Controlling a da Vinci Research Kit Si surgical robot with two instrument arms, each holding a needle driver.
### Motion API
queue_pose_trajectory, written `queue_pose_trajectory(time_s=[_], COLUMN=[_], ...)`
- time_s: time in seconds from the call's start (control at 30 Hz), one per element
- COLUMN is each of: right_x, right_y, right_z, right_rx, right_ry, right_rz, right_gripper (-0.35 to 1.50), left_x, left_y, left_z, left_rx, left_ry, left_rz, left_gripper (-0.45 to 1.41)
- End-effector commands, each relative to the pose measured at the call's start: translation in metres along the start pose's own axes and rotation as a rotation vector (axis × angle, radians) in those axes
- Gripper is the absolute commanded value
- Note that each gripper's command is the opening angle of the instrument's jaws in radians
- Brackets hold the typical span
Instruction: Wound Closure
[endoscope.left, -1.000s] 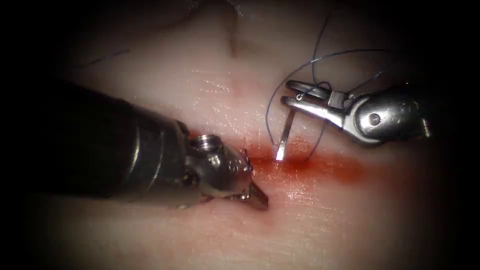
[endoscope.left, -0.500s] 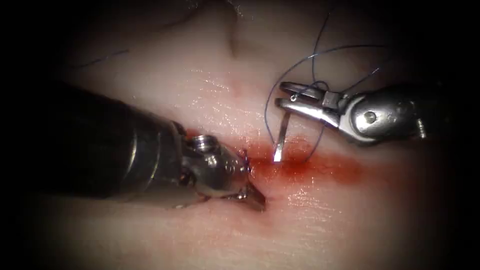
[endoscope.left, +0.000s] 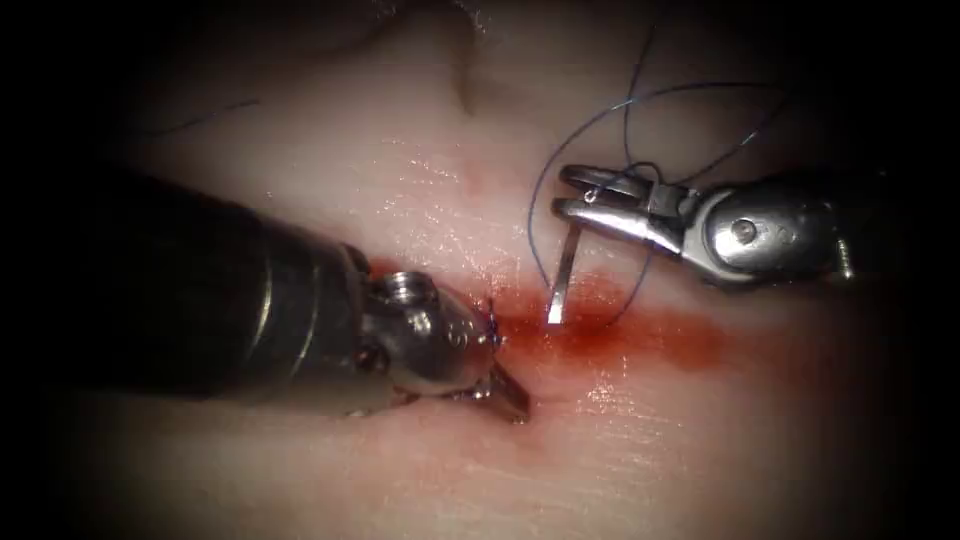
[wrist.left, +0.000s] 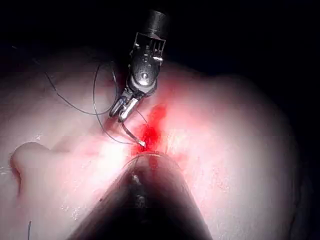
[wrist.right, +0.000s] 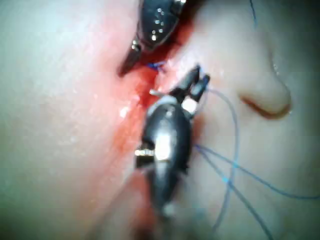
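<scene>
Pale, glistening tissue (endoscope.left: 420, 180) is streaked with red fluid (endoscope.left: 640, 335) along its cut. Left end effector (endoscope.left: 505, 390), jaws clenched, is pressed onto tissue. Right end effector (endoscope.left: 575, 195) is clamped on the curved steel needle (endoscope.left: 562, 285), tip at the cut; thin blue thread (endoscope.left: 600, 120) is looped behind.

The right tool (endoscope.left: 565, 195) is bright polished metal, smooth and shiny at its joint. In its jaws sits the needle (endoscope.left: 565, 275), a thin strip of gleaming steel. The thread (endoscope.left: 600, 120) looping beside those jaws is fine, dark blue and smooth. The left tool (endoscope.left: 510, 395) is duller grey metal on a matt black shaft. Under both jaws the tissue (endoscope.left: 400, 180) looks pale, wet and glossy, with slick red fluid (endoscope.left: 650, 335).
</scene>
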Motion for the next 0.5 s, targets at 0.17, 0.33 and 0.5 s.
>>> queue_pose_trajectory(time_s=[0.17,0.33,0.5], right_x=[-0.0002,-0.0001,0.0001], right_y=[-0.0008,-0.0008,-0.0008], right_z=[0.0005,0.0005,0.0005], right_rx=[0.002,0.002,0.003], right_ry=[0.000,0.003,0.007], right_rz=[0.026,0.045,0.065], right_gripper=[-0.35,-0.35,-0.35], left_x=[-0.0003,-0.0005,-0.0006], left_y=[-0.0002,-0.0004,-0.0005], left_z=[0.0014,0.0017,0.0021], left_rx=[-0.005,-0.005,-0.007], left_ry=[-0.003,-0.004,-0.006], left_rz=[-0.002,-0.007,-0.006], left_gripper=[-0.22,-0.22,-0.22])
